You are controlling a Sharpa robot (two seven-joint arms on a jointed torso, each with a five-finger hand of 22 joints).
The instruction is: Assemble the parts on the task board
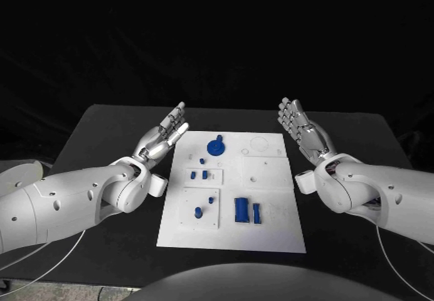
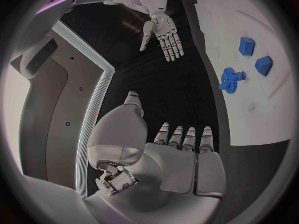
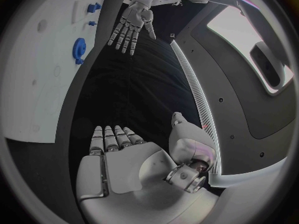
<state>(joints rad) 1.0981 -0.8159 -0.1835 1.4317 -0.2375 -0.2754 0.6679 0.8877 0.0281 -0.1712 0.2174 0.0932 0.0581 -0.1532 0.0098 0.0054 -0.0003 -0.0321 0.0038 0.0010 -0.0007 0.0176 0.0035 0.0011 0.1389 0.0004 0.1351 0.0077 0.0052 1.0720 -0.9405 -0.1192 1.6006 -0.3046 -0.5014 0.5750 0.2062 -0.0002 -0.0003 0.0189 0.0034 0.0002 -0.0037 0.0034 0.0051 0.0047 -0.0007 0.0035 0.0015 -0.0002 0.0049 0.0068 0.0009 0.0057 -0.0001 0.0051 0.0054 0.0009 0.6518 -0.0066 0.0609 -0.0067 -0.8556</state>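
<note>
Black table (image 1: 108, 125), task board (image 1: 271, 232), blue gear (image 2: 231, 79).

Left hand (image 1: 163, 139), right hand (image 1: 303, 132): empty, outstretched.

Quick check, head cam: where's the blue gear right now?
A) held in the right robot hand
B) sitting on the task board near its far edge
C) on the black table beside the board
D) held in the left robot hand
B: the blue gear sits on the white task board near its far edge, while the left robot hand and right robot hand are open beside the board, holding nothing.
</note>
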